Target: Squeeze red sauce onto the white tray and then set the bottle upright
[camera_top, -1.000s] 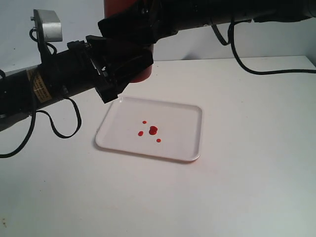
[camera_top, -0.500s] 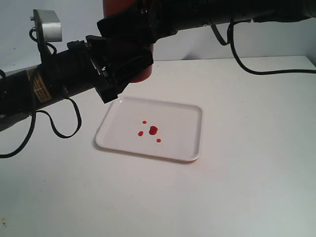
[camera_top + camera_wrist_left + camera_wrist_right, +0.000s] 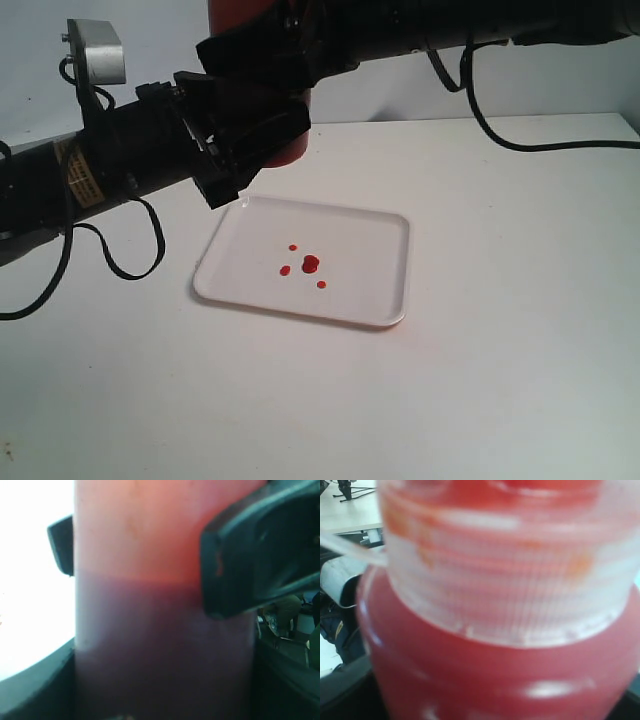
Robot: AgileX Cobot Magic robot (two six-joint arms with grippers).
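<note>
Over the white tabletop (image 3: 500, 380) the left gripper (image 3: 232, 162) jaws clamp the translucent red-filled plastic squeeze bottle (image 3: 160, 610) (right gripper (image 3: 265, 70) jaws: we cannot tell).

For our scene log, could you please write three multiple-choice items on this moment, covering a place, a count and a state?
1. Where is the largest blob of red sauce?
A. on the table
B. near the white tray's middle
C. on the tray's rim
2. How many small drops surround it?
A. one
B. three
C. six
3. The bottle is:
A. lying on the tray
B. standing untouched
C. gripped by the left end effector and right end effector
Answers: B, the blob lies centrally; B, three specks ring it; C, both clamp its body.
</note>
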